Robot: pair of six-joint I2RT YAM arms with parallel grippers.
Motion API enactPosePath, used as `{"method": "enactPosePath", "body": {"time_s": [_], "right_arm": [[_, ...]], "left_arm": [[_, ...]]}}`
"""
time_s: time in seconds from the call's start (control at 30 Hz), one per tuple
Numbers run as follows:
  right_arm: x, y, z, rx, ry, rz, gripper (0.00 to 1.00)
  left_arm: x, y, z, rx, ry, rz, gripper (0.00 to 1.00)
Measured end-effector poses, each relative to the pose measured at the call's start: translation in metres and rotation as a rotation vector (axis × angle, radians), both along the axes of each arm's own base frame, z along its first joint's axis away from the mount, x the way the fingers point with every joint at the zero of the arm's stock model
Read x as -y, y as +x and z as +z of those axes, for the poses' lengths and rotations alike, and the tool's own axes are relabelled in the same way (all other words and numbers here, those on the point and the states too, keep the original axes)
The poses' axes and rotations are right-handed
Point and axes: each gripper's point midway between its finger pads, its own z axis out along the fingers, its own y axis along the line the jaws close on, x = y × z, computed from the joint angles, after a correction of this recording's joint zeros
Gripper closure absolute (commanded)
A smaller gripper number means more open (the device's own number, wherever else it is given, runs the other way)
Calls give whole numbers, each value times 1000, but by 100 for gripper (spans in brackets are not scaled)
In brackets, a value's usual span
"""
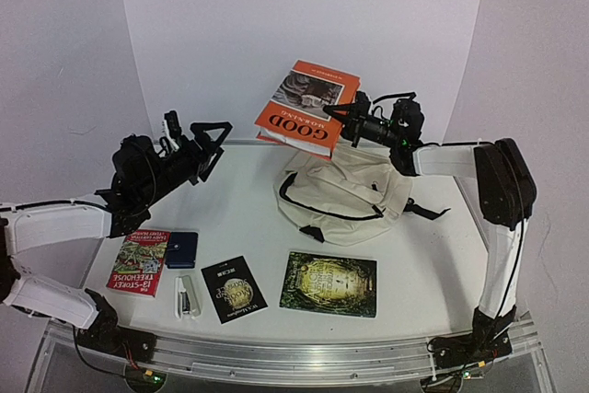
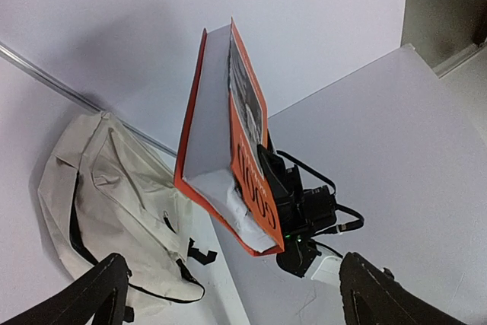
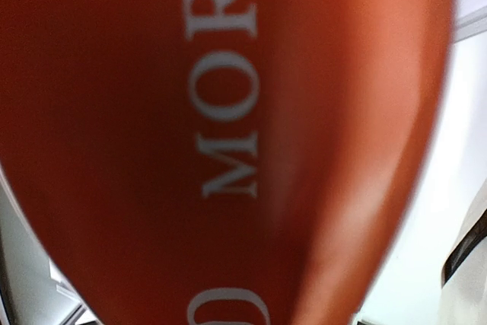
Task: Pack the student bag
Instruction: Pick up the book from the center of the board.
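An orange "GOOD MORNING" book hangs tilted in the air above the back of the student bag. My right gripper is shut on the book's right edge. In the right wrist view the orange cover fills the frame and hides the fingers. The cream student bag lies flat on the table with its black straps showing. My left gripper hovers to the left of the book, open and empty. In the left wrist view the book, the bag and the right gripper show beyond the left gripper, whose dark fingers are spread wide.
Along the table's front lie a red treehouse book, a small dark blue case, a small white item, a black booklet and a dark green book. White walls close the back and sides.
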Motion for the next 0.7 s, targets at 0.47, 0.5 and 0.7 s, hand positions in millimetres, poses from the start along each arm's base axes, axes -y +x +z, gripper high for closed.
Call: {"method": "enactPosePath", "body": {"time_s": [0.47, 0.5, 0.7], "right_arm": [[-13, -5, -10, -52, -2, -50, 82], [-15, -6, -11, -54, -2, -49, 82], [-27, -15, -12, -55, -1, -34, 81]], "left_arm": [[73, 25, -29, 18, -46, -99, 3], [77, 28, -24, 30, -65, -104, 5], [95, 42, -18, 57, -162, -129, 20]]}}
